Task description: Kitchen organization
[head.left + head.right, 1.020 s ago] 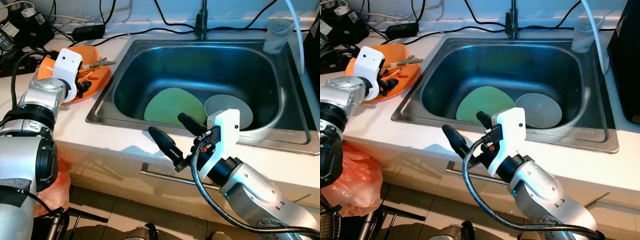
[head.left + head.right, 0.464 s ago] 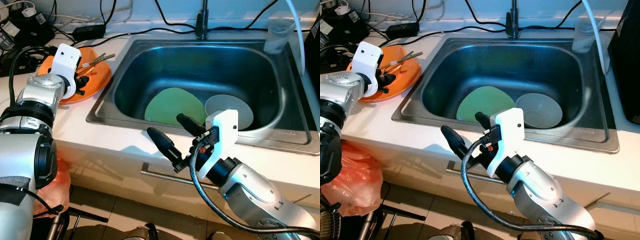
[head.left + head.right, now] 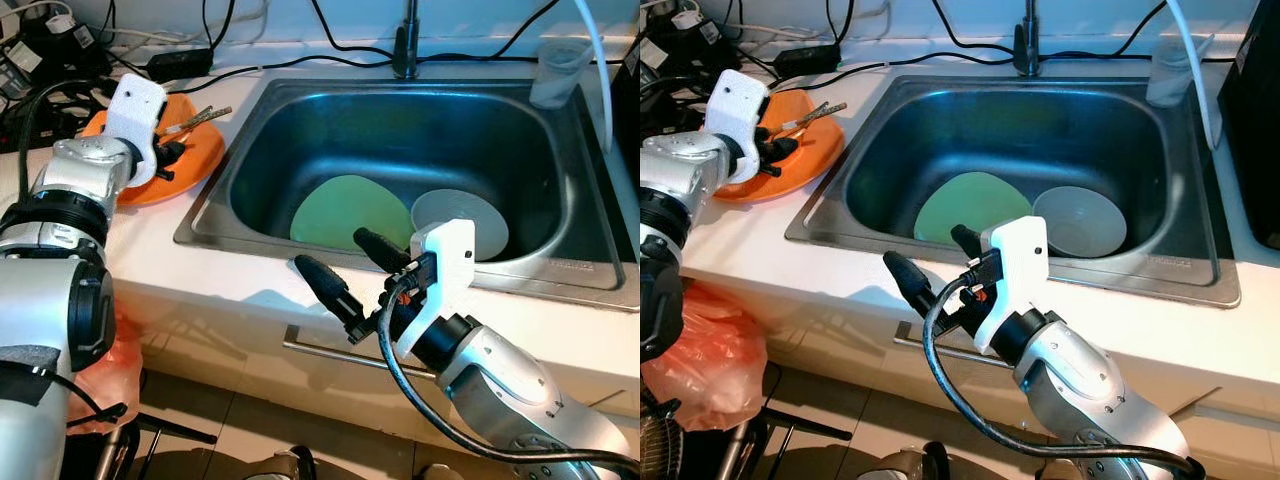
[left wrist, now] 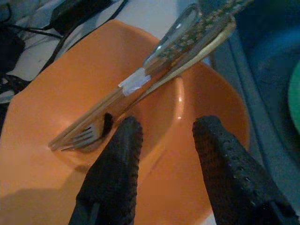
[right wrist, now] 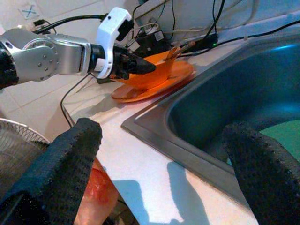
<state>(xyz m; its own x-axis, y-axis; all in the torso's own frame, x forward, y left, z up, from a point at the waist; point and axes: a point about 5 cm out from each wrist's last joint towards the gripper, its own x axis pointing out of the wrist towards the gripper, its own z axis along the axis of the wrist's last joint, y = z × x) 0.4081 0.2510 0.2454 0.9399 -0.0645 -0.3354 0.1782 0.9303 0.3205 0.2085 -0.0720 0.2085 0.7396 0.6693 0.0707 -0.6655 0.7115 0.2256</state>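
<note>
An orange bowl (image 4: 84,89) sits on an orange plate (image 3: 200,165) on the counter left of the sink. It holds chopsticks (image 4: 178,65), a spoon and a fork (image 4: 79,138). My left gripper (image 4: 168,126) is open, with one finger inside the bowl's rim and the other outside it. A green plate (image 3: 350,212) and a grey bowl (image 3: 460,218) lie in the steel sink (image 3: 560,265). My right gripper (image 3: 330,252) hangs open over the counter's front edge, holding nothing.
The faucet (image 3: 404,45) stands behind the sink and a clear plastic cup (image 3: 556,70) at its back right corner. Cables and a power strip (image 3: 175,62) crowd the back left. An orange bag (image 3: 115,365) hangs below the counter.
My left gripper has shifted a little toward the back of the counter at the orange bowl. The right gripper has hardly moved.
</note>
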